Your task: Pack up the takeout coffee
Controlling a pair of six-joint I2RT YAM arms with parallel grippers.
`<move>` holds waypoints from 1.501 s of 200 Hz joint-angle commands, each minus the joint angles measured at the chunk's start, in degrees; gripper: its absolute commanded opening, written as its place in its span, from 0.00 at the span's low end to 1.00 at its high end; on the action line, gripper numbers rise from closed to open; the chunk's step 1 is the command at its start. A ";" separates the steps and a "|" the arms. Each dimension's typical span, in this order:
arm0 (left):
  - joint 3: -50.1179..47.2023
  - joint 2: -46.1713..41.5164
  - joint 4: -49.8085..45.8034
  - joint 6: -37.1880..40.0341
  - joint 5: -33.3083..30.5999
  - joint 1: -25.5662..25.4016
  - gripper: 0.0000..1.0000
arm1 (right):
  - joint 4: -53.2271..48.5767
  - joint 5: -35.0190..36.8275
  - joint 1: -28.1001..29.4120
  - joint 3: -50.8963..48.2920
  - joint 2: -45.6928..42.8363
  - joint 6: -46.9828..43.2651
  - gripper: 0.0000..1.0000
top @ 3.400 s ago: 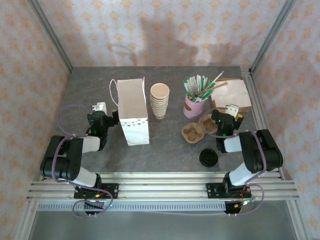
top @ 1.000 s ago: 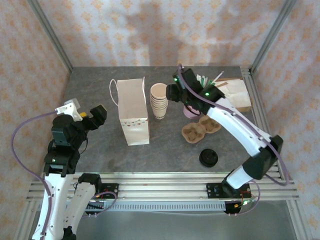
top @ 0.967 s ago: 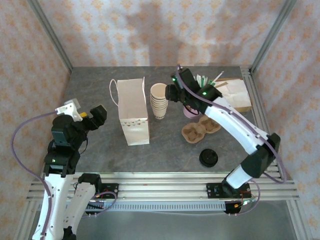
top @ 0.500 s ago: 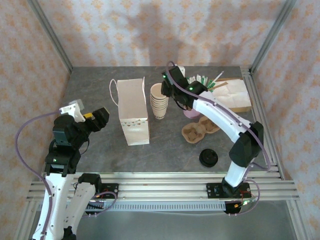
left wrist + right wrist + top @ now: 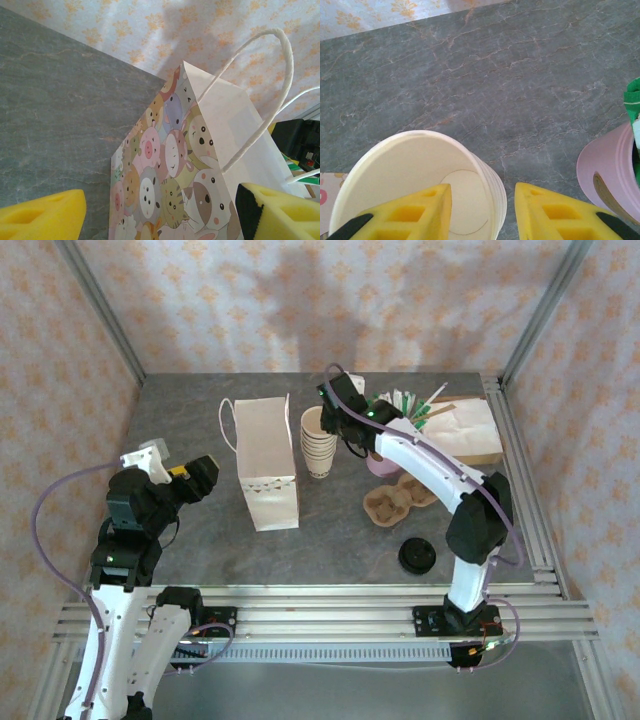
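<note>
Where floral wallpaper (image 5: 300,300) rises, the veined grey table (image 5: 330,535) ends.

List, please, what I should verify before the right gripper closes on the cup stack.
1. Right gripper open, one finger inside the top cup, one outside its rim: ok.
2. Cup stack upright: ok.
3. Only the top cup will come away from the stack: cannot tell.
4. Pink holder apart from the outer finger: ok.
5. Paper bag standing: ok; mouth open: cannot tell.
6. Left gripper open, not touching the bag: ok.
</note>
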 commanded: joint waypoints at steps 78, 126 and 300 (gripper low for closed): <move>-0.65 0.26 0.23 0.87 0.78 -0.25 0.79 | 1.83 0.12 -0.37 0.39 1.05 1.26 0.32; -0.72 0.26 0.21 0.94 0.68 -0.25 0.78 | 1.78 -0.65 -0.37 0.55 1.87 1.50 0.29; -0.79 0.26 0.25 0.85 0.47 -0.25 0.77 | 1.67 -0.78 -0.37 0.83 1.08 1.03 0.05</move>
